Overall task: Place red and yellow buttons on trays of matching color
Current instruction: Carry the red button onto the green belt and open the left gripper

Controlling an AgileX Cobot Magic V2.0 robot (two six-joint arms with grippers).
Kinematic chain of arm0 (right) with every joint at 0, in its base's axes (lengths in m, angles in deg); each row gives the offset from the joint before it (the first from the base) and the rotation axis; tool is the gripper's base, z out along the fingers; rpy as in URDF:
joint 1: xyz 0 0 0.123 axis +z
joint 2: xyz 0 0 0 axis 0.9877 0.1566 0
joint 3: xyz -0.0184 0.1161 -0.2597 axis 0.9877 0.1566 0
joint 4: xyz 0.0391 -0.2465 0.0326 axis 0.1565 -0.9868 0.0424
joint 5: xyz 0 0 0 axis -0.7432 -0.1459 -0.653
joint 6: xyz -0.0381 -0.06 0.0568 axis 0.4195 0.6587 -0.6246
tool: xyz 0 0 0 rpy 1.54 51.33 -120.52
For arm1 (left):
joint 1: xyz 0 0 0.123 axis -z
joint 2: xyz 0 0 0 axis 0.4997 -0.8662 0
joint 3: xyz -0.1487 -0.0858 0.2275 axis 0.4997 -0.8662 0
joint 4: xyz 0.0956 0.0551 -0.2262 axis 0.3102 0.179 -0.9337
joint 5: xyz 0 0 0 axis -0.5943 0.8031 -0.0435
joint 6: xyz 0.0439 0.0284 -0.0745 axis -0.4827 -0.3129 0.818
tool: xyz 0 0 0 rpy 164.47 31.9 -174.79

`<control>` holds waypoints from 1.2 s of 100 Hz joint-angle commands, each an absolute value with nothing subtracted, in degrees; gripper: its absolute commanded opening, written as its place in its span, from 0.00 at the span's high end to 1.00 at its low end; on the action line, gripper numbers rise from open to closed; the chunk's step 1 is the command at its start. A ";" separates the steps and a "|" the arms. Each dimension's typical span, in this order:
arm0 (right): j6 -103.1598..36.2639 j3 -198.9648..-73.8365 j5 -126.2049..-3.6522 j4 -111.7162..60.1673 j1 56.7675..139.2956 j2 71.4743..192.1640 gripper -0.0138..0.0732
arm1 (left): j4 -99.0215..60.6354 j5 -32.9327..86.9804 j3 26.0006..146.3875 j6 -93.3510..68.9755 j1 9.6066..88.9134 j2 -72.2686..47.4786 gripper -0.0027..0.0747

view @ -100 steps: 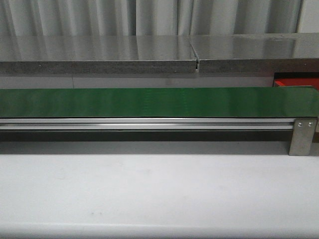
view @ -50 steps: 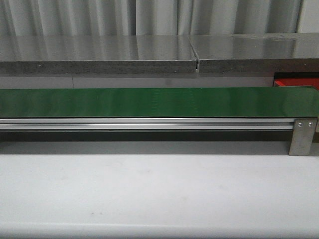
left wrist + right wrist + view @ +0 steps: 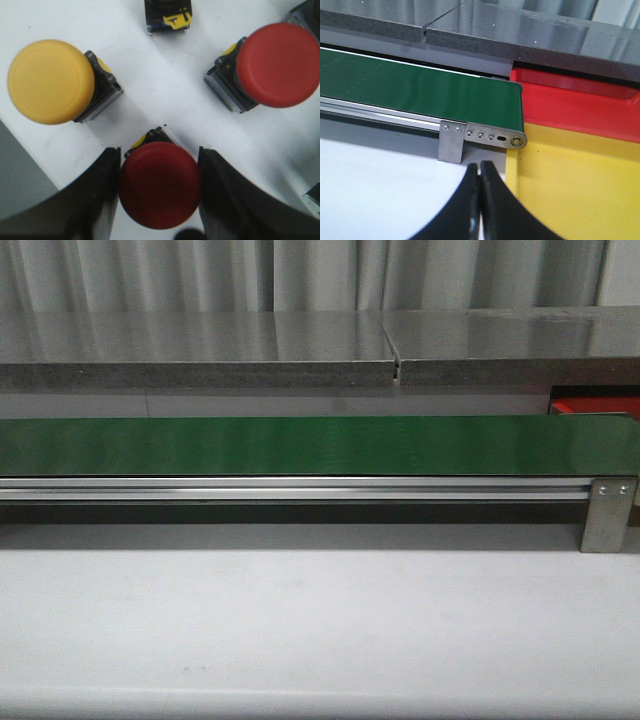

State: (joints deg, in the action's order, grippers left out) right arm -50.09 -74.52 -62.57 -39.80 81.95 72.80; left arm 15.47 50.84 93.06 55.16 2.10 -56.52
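In the left wrist view my left gripper (image 3: 159,151) stands over a white surface with its two black fingers (image 3: 100,195) against both sides of a dark red button (image 3: 160,185). A yellow button (image 3: 50,82) and a second red button (image 3: 277,65) stand apart from it. In the right wrist view my right gripper (image 3: 480,166) is shut and empty, just beside the near corner of the yellow tray (image 3: 580,190). The red tray (image 3: 580,107) lies behind the yellow one; a bit of it shows in the front view (image 3: 595,400). Neither gripper shows in the front view.
The long green belt (image 3: 300,445) runs across the table on an aluminium rail, ending at a metal bracket (image 3: 451,142) next to the trays. The dark base of another button (image 3: 167,17) stands beyond the held one. A grey shelf (image 3: 200,350) lies behind the belt.
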 commanded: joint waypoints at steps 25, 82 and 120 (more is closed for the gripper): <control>-49.93 -75.79 -57.86 -40.00 82.16 71.69 0.92 | 15.95 52.95 94.69 55.11 1.97 -49.97 0.99; -49.93 -75.79 -57.86 -40.00 82.16 71.69 0.92 | 13.23 57.53 106.07 46.22 12.11 -41.33 0.99; -49.93 -75.79 -57.86 -40.00 82.16 71.69 0.92 | 12.78 60.85 118.70 46.22 20.23 -54.04 0.99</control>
State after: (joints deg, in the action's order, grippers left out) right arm -50.09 -74.52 -62.57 -39.80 81.95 72.80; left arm 12.95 62.50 115.06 46.08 18.71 -54.06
